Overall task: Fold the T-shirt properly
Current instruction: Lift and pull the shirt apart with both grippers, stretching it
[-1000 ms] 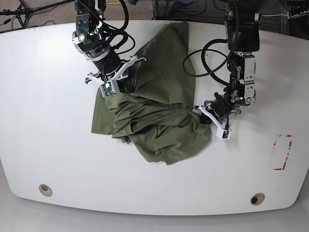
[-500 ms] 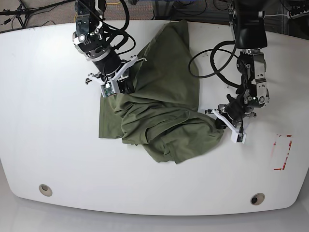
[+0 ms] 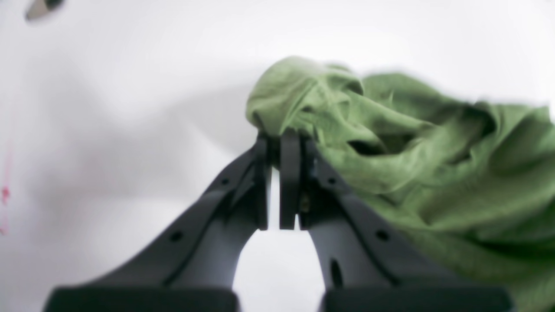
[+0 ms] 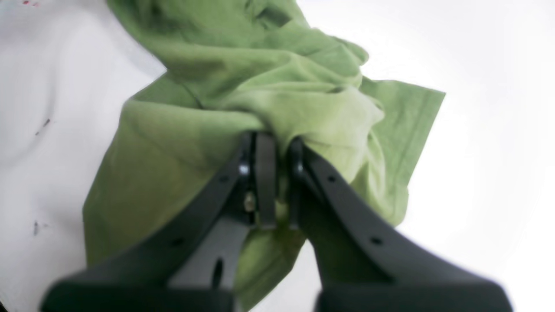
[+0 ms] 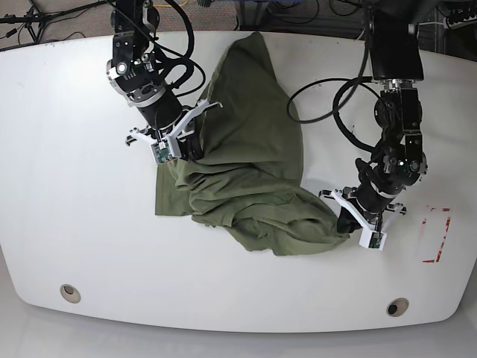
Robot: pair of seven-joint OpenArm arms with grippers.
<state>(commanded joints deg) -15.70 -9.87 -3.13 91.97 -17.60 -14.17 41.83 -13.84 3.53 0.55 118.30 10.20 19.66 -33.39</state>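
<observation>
Base view: your shirt (image 5: 261, 134) lies creased on the tabletop (image 5: 89, 246), centre frame; you seem to be spreading it, so pull the hands apart evenly.

Left wrist view: your left hand (image 3: 274, 145) pinches a bunched green edge.

Right wrist view: your right hand (image 4: 282, 145) clamps a rumpled fold mid-frame.

Shows, in the base view, the left gripper (image 5: 355, 224) farther right and lower, the T-shirt (image 5: 257, 138) stretched toward it, and the right gripper (image 5: 180, 151) slightly lower.
</observation>
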